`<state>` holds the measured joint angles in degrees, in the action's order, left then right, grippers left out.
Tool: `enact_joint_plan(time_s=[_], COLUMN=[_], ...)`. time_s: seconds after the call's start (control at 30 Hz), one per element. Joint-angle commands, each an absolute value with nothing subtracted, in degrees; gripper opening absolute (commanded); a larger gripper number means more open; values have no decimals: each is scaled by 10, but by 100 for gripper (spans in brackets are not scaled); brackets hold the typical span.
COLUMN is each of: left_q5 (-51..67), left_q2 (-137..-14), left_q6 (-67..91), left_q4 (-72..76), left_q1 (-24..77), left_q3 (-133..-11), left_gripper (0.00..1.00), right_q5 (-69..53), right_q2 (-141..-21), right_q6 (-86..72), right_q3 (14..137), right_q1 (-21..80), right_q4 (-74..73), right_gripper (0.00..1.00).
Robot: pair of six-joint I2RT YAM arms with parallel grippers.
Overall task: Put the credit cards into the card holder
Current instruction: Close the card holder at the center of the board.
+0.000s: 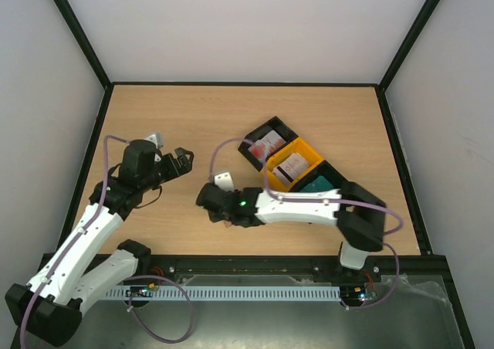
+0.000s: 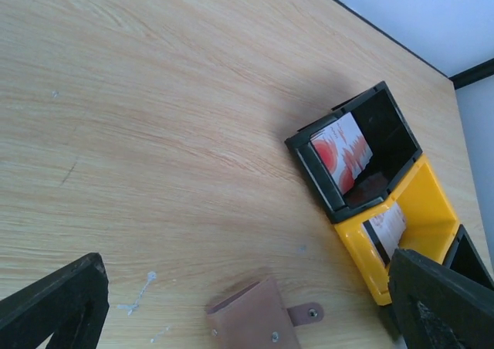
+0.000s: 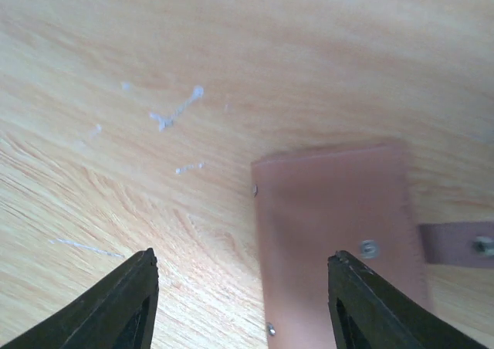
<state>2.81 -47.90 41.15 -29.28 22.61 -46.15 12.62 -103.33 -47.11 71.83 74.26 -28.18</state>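
Three white walls [image 1: 247, 25] with black framing [image 1: 77, 32] enclose the cell.
One table [image 1: 185, 110]: pale wood grain, flat, with faint white scuff marks [image 3: 176, 111].
Two arms: left hand [image 1: 184, 160] is released and empty above bare wood. Right hand [image 3: 243, 260] has its fingers spread, grasping nothing, low over the card holder [image 3: 340, 218].
Three trays stand in a diagonal row: black tray [image 2: 394, 129], yellow tray [image 2: 432, 210], third tray [image 2: 469, 255].
One card holder lies closed and flat on the table, brown face up, strap tab out sideways.
Several credit cards [image 2: 342, 152]: a white-and-red one leans in the black tray, a second sits in the yellow tray, and teal ones are in the third.
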Motion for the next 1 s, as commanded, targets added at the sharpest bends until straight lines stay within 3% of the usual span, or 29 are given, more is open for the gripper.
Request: enact_joint_plan(time_s=[0.0,0.17,0.37,0.67,0.97], left_q5=[84,185,248,277,268], left_q2=[-474,-470,-466,-492,-546], left_q6=[401,406,439,505,540], left_q4=[-284,-237,-183,-86,-38], left_q1=[197,178,178,203,244], left_q3=[-433,-377,-292,-184,-164], left_gripper=[100,100,100,94,86], right_q5=[119,110,-5,-50,-60], right_q2=[-929,-851,-797,-843,-875], right_q6=[-476,-461,-431,-427,-431], right_q3=[633,540,449,425,418], right_q1=[698,622,539,517,517], right_q4=[-181,-176,-116,-62,-21], right_gripper=[58,58,52,38,27])
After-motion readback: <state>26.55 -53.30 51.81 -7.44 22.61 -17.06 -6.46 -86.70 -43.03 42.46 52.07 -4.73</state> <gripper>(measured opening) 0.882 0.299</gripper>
